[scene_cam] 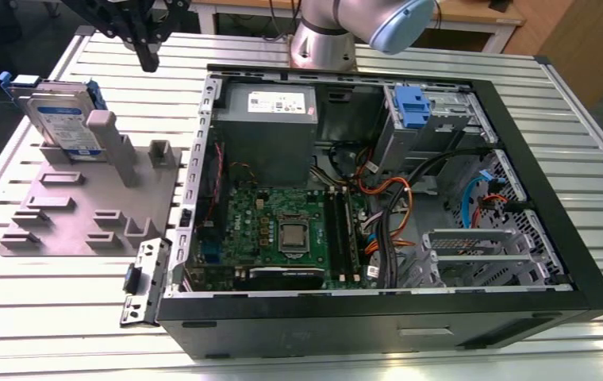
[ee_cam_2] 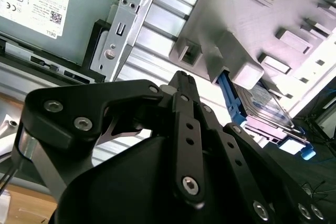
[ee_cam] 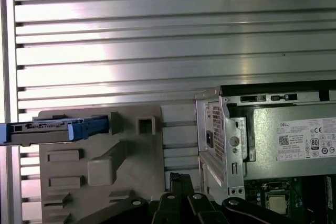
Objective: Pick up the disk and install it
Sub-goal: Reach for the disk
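Nearest in the exterior view: slatted metal table (scene_cam: 69, 317), w/ the open PC case (scene_cam: 386, 325) lying on its side, taking up the middle and the exterior view's right. Inside the case, near end: motherboard (scene_cam: 280, 230). Further back are the grey power supply box (scene_cam: 270, 119) and, to its right, a blue-tabbed carrier (scene_cam: 412, 107) in its bay.

On the exterior view's left, just beside the case, a grey fixture plate (scene_cam: 79, 214) w/ raised blocks and posts lies flat on the table. The disk (scene_cam: 63, 123) is at the plate's far end. It stands on edge, tilted, held among the grey posts, label side out and blue end up. It isn't in the case. It also shows in the first wrist view (ee_cam: 52, 129) and the second wrist view (ee_cam_2: 262, 108), seated in the plate.

Farther still, the gripper (scene_cam: 148, 63) hangs above the table, between the disk and the case's far left corner and apart from both. Its fingers look closed together, grasping nothing, as also seen in the first wrist view (ee_cam: 176, 178).

Arm base (scene_cam: 323, 44) is farthest, behind the case.
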You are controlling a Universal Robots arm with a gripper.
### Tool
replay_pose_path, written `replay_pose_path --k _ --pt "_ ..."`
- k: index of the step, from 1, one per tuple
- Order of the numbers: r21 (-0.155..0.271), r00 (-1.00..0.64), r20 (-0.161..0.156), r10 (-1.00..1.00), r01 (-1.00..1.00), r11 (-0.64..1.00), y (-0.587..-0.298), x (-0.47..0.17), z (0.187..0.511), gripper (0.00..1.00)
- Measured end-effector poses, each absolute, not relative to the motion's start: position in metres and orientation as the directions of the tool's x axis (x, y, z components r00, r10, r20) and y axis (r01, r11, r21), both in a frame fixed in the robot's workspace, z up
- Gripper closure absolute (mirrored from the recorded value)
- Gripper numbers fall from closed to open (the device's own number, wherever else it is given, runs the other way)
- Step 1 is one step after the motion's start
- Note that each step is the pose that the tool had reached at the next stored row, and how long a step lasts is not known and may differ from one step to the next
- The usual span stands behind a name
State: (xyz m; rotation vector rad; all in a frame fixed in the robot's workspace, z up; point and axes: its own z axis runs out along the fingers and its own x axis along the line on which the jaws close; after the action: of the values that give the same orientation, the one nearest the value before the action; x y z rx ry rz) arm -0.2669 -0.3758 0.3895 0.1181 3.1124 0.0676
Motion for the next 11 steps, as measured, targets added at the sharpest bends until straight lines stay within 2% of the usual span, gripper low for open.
replay_pose_path --k 11 --pt "0.044 -0.997 -0.025 0.076 0.075 0.996 -0.3744 -0.2747 0.3894 0.89"
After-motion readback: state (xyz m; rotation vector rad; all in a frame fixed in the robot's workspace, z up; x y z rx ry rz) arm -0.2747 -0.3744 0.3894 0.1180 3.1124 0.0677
